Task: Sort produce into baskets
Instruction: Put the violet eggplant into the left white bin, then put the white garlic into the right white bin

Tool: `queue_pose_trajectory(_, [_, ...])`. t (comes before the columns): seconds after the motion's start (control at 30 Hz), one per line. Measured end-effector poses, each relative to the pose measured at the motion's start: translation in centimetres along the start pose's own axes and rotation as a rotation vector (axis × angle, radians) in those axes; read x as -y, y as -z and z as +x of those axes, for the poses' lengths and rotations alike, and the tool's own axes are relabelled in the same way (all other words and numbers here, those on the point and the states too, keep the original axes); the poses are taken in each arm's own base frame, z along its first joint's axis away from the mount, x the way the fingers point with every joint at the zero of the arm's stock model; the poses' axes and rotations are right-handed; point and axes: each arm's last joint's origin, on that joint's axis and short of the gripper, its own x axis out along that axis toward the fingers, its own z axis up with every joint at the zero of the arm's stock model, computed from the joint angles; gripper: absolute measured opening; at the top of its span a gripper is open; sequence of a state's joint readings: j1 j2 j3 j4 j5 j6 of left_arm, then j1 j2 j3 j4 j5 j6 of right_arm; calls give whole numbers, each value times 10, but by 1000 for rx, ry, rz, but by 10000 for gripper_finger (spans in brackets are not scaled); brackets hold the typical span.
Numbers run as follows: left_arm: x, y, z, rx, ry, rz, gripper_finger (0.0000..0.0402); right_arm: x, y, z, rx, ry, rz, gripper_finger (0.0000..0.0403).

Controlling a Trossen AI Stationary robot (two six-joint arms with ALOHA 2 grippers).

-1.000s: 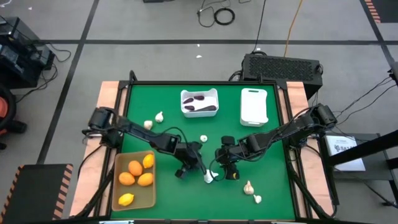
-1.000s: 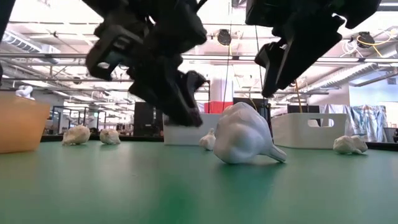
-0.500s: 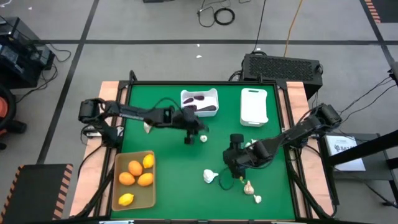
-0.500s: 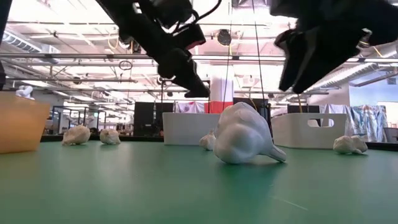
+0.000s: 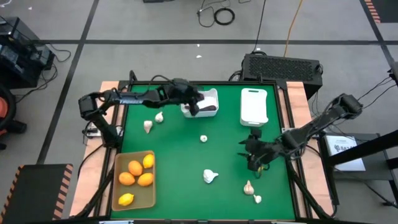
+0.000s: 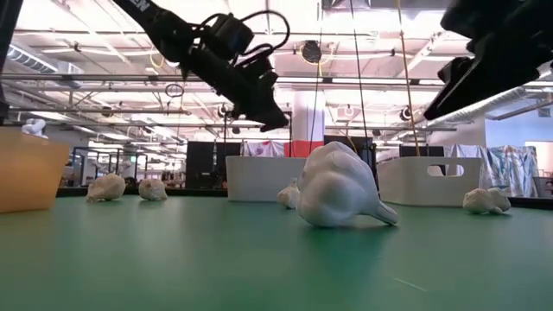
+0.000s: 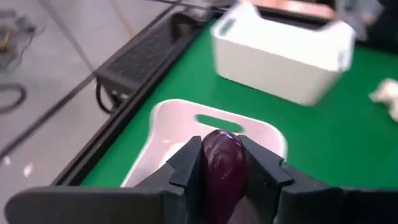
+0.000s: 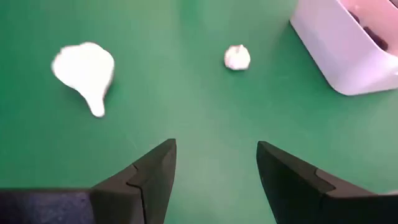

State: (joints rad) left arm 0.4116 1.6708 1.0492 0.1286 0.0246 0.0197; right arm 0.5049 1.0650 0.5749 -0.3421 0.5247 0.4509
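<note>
Near edge: white teardrop garlic bulb (image 5: 211,177) loose on green table (image 5: 174,162); right gripper (image 5: 256,158) beside it, jaws wide, empty. Far: left gripper (image 7: 225,163) over squarish white bin (image 7: 261,132), clamped mid-body on glossy purple eggplant piece (image 7: 221,163) — probably light, slick

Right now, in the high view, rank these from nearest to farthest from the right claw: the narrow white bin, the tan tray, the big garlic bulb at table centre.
From the right claw:
1. Narrow white bin, at the far edge.
2. Big garlic bulb, toward the table's middle.
3. Tan tray, near-left corner.
</note>
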Motion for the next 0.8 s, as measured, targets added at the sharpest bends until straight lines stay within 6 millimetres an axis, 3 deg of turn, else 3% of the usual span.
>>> queue_pose_trajectory(0.27, [-13, 5, 6, -4, -33, -212, 97, 2, 19, -6, 5, -75, 4, 214])
queue_pose_trajectory(0.8, [0, 4, 7, 4, -106, -192, 176, -4, 15, -8, 51, -138, -67, 214])
